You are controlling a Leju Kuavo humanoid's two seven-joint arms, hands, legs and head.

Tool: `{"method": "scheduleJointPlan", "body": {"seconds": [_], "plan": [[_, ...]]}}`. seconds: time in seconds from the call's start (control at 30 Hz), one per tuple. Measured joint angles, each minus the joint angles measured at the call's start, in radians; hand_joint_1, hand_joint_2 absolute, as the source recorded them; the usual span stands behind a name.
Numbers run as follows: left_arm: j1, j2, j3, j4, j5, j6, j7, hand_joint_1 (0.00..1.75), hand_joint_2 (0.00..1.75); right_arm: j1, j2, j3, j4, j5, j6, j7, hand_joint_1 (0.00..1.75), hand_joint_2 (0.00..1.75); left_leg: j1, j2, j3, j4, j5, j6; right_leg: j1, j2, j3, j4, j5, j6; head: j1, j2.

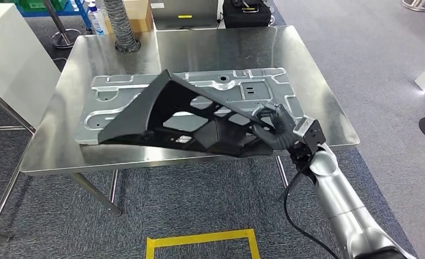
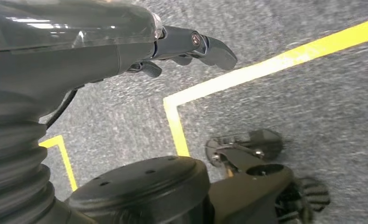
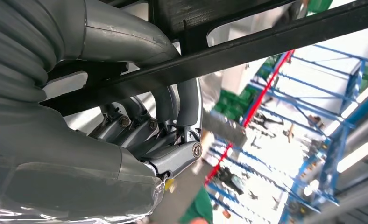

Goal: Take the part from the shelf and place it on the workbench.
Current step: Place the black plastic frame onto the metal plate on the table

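Gripping one bar of the black part (image 1: 183, 116) at its right-hand end, the right hand (image 1: 275, 127) has its fingers (image 3: 187, 105) wrapped round that bar. Judged from its open lattice of ribs, the part is stiff, probably light for its span, and awkward: held at one end, it will lever hard against the grip, so a hold nearer the middle would steady it. It lies tilted over the workbench (image 1: 226, 43), above a pressed grey metal panel (image 1: 237, 86); whether its left tip touches cannot be told. The left hand (image 2: 182, 46) hangs over carpet, fingers apart, holding nothing
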Motion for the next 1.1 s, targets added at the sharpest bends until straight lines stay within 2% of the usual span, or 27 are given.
{"method": "scheduleJointPlan", "body": {"seconds": [0.03,0.07,0.17,0.2,0.23,0.3,0.33,0.37,0.4,0.43,0.47,0.5,0.53,0.57,0.63,0.7,0.73,0.8,0.83,0.87,0.9,0.93,0.97,1.0,1.03,1.1], "plan": [[-0.002,0.000,0.000,0.000,0.000,-0.001,-0.001,0.00,1.75,-0.025,0.005,0.000,0.015,0.004,0.000,0.004,1.75,1.75,-0.001,0.001,0.002,0.003,-0.007,-0.005,0.002,0.000,0.017,-0.038,0.008,-0.004,0.000,0.000],[-0.003,0.000,0.000,0.000,0.000,-0.002,-0.003,0.00,1.75,-0.048,0.009,-0.001,0.030,0.007,0.000,0.008,1.75,1.75,-0.002,0.002,0.001,0.005,-0.012,-0.011,0.006,0.002,0.023,-0.053,0.001,-0.009,0.000,0.000],[-0.007,0.001,0.000,0.000,-0.001,-0.003,-0.005,0.00,1.75,-0.091,0.012,-0.003,0.054,0.011,0.002,0.011,1.75,1.75,0.000,0.004,0.003,0.012,-0.030,-0.025,0.007,0.004,0.031,-0.062,-0.013,-0.028,0.000,0.000],[-0.007,0.002,0.000,0.000,-0.002,-0.003,-0.005,0.00,1.75,-0.101,0.012,-0.003,0.060,0.011,0.002,0.012,1.75,1.75,0.002,0.005,-0.006,0.036,-0.044,-0.030,0.005,0.004,0.038,-0.065,-0.016,-0.034,0.000,0.000],[-0.008,0.002,0.000,0.000,-0.002,-0.003,-0.005,0.00,1.75,-0.109,0.012,-0.003,0.066,0.012,0.002,0.012,1.75,1.75,0.004,0.005,-0.027,0.083,-0.064,-0.036,0.003,0.004,0.046,-0.068,-0.020,-0.039,0.000,0.000],[-0.006,0.002,0.000,0.000,-0.002,-0.004,-0.006,0.00,1.75,-0.120,0.012,-0.002,0.077,0.014,0.003,0.012,1.75,1.75,0.011,0.005,-0.110,0.227,-0.111,-0.046,0.005,0.003,0.056,-0.068,-0.029,-0.045,0.000,0.000],[-0.006,0.002,0.000,0.000,-0.001,-0.004,-0.007,0.00,1.75,-0.122,0.012,-0.002,0.082,0.015,0.003,0.012,1.75,1.75,0.014,0.005,-0.151,0.288,-0.123,-0.049,0.006,0.004,0.060,-0.067,-0.033,-0.046,0.000,0.000],[-0.007,0.002,0.000,0.000,0.000,-0.005,-0.008,0.00,1.75,-0.123,0.012,-0.002,0.088,0.018,0.003,0.013,1.75,1.75,0.015,0.005,-0.178,0.316,-0.115,-0.050,0.007,0.005,0.064,-0.067,-0.037,-0.046,0.000,0.000],[-0.007,0.002,0.000,0.000,-0.001,-0.006,-0.008,0.00,1.75,-0.123,0.012,-0.002,0.092,0.022,0.001,0.014,1.75,1.75,0.016,0.005,-0.185,0.303,-0.086,-0.050,0.007,0.006,0.070,-0.065,-0.042,-0.044,0.000,0.000],[-0.008,0.002,0.000,0.000,-0.002,-0.007,-0.009,0.00,1.75,-0.125,0.012,-0.002,0.096,0.029,-0.003,0.016,1.75,1.75,0.017,0.005,-0.173,0.251,-0.041,-0.049,0.007,0.007,0.076,-0.064,-0.047,-0.042,0.000,0.000],[-0.008,0.002,0.000,0.000,-0.003,-0.008,-0.008,0.00,1.75,-0.128,0.012,-0.002,0.099,0.039,-0.009,0.020,1.75,1.75,0.017,0.005,-0.151,0.180,0.006,-0.046,0.006,0.009,0.081,-0.062,-0.052,-0.039,0.000,0.000],[-0.007,0.003,0.000,0.000,-0.004,-0.009,-0.008,0.00,1.75,-0.136,0.012,-0.002,0.103,0.052,-0.016,0.023,1.75,1.75,0.016,0.005,-0.128,0.116,0.039,-0.042,0.007,0.011,0.083,-0.059,-0.056,-0.035,0.000,0.000],[-0.006,0.003,0.000,0.000,-0.005,-0.010,-0.008,0.00,1.75,-0.149,0.012,-0.002,0.110,0.069,-0.024,0.028,1.75,1.75,0.014,0.005,-0.111,0.069,0.058,-0.037,0.008,0.014,0.081,-0.057,-0.058,-0.030,0.000,0.000],[-0.005,0.004,0.000,0.000,-0.006,-0.011,-0.007,0.00,1.75,-0.168,0.012,-0.002,0.121,0.090,-0.033,0.032,1.75,1.75,0.012,0.005,-0.105,0.046,0.061,-0.032,0.009,0.017,0.077,-0.055,-0.057,-0.024,0.000,0.000],[-0.004,0.005,0.000,0.000,-0.009,-0.014,-0.006,0.00,1.75,-0.227,0.014,0.001,0.156,0.156,-0.065,0.037,1.75,1.75,0.008,0.006,-0.105,0.036,0.058,-0.019,0.006,0.021,0.068,-0.056,-0.054,-0.012,0.000,0.000],[-0.003,0.007,0.000,0.000,-0.013,-0.017,-0.006,0.00,1.75,-0.306,0.018,0.016,0.203,0.261,-0.126,0.042,1.75,1.75,0.005,0.012,-0.101,0.024,0.065,-0.005,0.002,0.019,0.057,-0.036,-0.068,-0.005,0.000,0.000],[-0.004,0.007,0.000,0.000,-0.014,-0.018,-0.007,0.00,1.75,-0.352,0.021,0.031,0.230,0.328,-0.163,0.047,1.75,1.75,0.004,0.016,-0.099,0.018,0.068,0.001,0.002,0.018,0.040,0.000,-0.090,-0.004,0.000,0.000],[-0.004,0.008,0.000,0.000,-0.015,-0.017,-0.007,0.00,1.75,-0.451,0.030,0.077,0.299,0.481,-0.239,0.065,1.75,1.75,0.001,0.020,-0.098,0.015,0.069,0.007,0.004,0.014,-0.023,0.125,-0.149,-0.004,0.000,0.000],[-0.005,0.009,-0.001,0.000,-0.016,-0.015,-0.008,0.00,1.75,-0.503,0.035,0.112,0.343,0.561,-0.272,0.078,1.75,1.75,-0.001,0.022,-0.098,0.016,0.068,0.009,0.004,0.014,-0.056,0.187,-0.169,-0.003,0.000,0.000],[-0.006,0.009,-0.001,0.000,-0.017,-0.013,-0.008,0.00,1.75,-0.550,0.039,0.151,0.391,0.634,-0.303,0.092,1.75,1.75,-0.002,0.023,-0.097,0.017,0.066,0.010,0.005,0.014,-0.077,0.222,-0.172,-0.001,0.000,0.000],[-0.006,0.009,-0.002,0.000,-0.017,-0.011,-0.009,0.00,1.75,-0.593,0.041,0.192,0.440,0.694,-0.331,0.105,1.75,1.75,-0.003,0.024,-0.096,0.019,0.064,0.011,0.004,0.013,-0.080,0.219,-0.155,0.001,0.000,0.000],[-0.007,0.009,-0.002,0.000,-0.018,-0.010,-0.010,0.00,1.75,-0.632,0.043,0.231,0.488,0.738,-0.356,0.116,1.75,1.75,-0.002,0.023,-0.094,0.021,0.061,0.010,0.003,0.012,-0.062,0.176,-0.122,0.001,0.000,0.000],[-0.007,0.009,-0.003,0.000,-0.018,-0.008,-0.010,0.00,1.75,-0.665,0.044,0.263,0.529,0.765,-0.375,0.123,1.75,1.75,-0.002,0.022,-0.093,0.024,0.057,0.008,0.002,0.011,-0.031,0.105,-0.081,0.001,0.000,0.000],[-0.007,0.008,-0.003,0.000,-0.019,-0.007,-0.011,0.00,1.75,-0.695,0.047,0.289,0.566,0.778,-0.390,0.127,1.75,1.75,-0.003,0.021,-0.092,0.028,0.054,0.006,0.003,0.010,-0.001,0.037,-0.053,-0.002,0.000,0.000],[-0.007,0.008,-0.003,0.000,-0.019,-0.006,-0.011,0.00,1.75,-0.720,0.050,0.310,0.599,0.786,-0.401,0.130,1.75,1.75,-0.004,0.019,-0.094,0.031,0.051,0.002,0.005,0.010,0.021,-0.014,-0.034,-0.005,0.000,0.000],[-0.008,0.008,-0.003,0.000,-0.019,-0.004,-0.012,0.00,1.75,-0.752,0.056,0.342,0.650,0.801,-0.419,0.138,1.75,1.75,-0.004,0.018,-0.096,0.033,0.048,-0.006,0.012,0.013,0.033,-0.047,-0.033,-0.015,0.000,0.000]]}}
